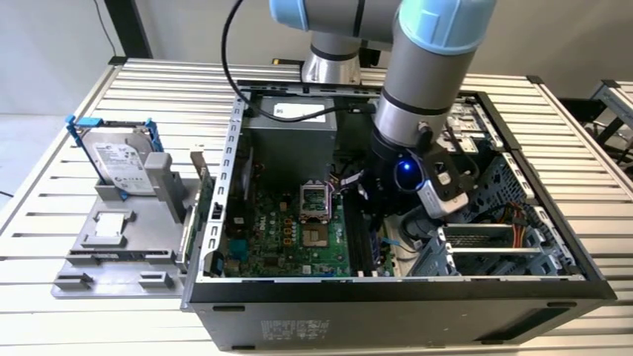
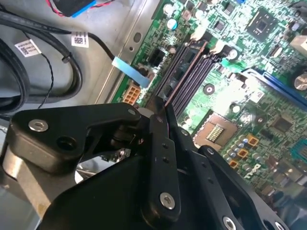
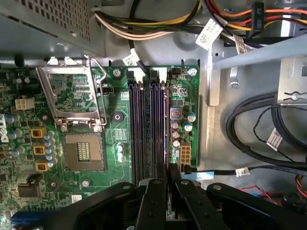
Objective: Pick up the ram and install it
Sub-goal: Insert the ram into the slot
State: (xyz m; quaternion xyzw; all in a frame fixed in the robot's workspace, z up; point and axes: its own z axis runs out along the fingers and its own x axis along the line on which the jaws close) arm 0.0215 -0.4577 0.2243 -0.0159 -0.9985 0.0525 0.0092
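Observation:
My gripper (image 1: 379, 222) is down inside the open computer case (image 1: 396, 297), just over the long black memory slots (image 3: 144, 124) of the green motherboard (image 1: 287, 241). In both wrist views the two black fingers stand pressed together, gripper (image 2: 165, 108) (image 3: 168, 167). The ram (image 2: 187, 72) shows edge-on as a thin brownish strip running out from between the fingers, along and just above the slots. The white slot latches (image 2: 199, 33) lie at its far end. Whether the ram touches a slot I cannot tell.
The bare CPU socket (image 3: 84, 151) lies beside the slots. Cable bundles (image 3: 144, 24) and black cables (image 3: 249, 124) run close by. On the exterior view's left, a grey fixture (image 1: 118, 252) holds a silver hard drive (image 1: 124, 163) and a thin green board (image 1: 204, 208) on edge. A drive cage (image 1: 494, 248) flanks the arm.

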